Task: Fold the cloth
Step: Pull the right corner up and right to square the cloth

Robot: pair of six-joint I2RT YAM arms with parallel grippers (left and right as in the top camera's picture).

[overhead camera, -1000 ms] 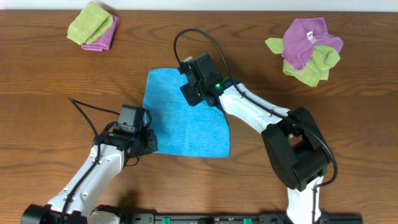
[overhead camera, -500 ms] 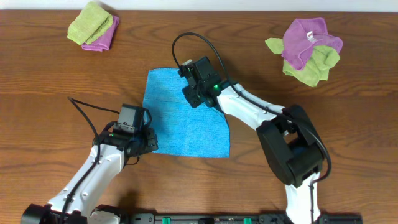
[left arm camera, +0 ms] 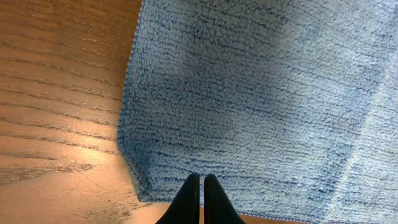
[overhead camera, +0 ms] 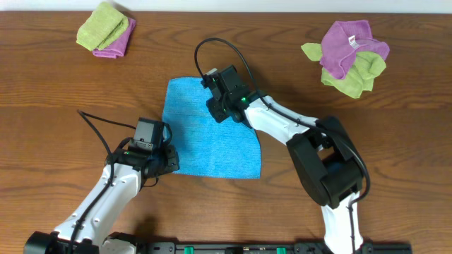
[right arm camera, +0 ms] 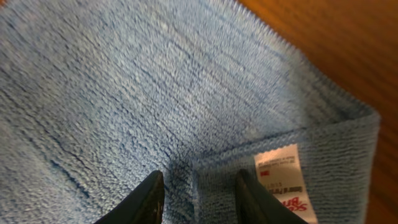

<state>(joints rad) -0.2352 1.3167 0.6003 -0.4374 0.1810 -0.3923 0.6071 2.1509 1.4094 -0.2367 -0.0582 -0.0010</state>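
The cloth (overhead camera: 205, 144) lies mostly flat on the wooden table, bright blue. My left gripper (overhead camera: 167, 161) is shut, its tips (left arm camera: 202, 180) over the near edge of the cloth (left arm camera: 261, 93) by its left corner. Whether any fabric is pinched does not show. My right gripper (overhead camera: 214, 107) is over the cloth's far right corner. In the right wrist view that corner of the cloth (right arm camera: 124, 87) is turned over, showing the white tag (right arm camera: 283, 177). The right gripper (right arm camera: 199, 180) stands open, its fingers either side of the turned-over edge.
A lime-green and purple cloth bundle (overhead camera: 106, 29) lies at the far left of the table. A second purple and green heap (overhead camera: 349, 56) lies at the far right. Bare wood (overhead camera: 63, 106) surrounds the blue cloth.
The right gripper's jaws have narrowed around the turned-over corner, and that arm has shifted slightly. The left arm and the cloth's outline have not moved.
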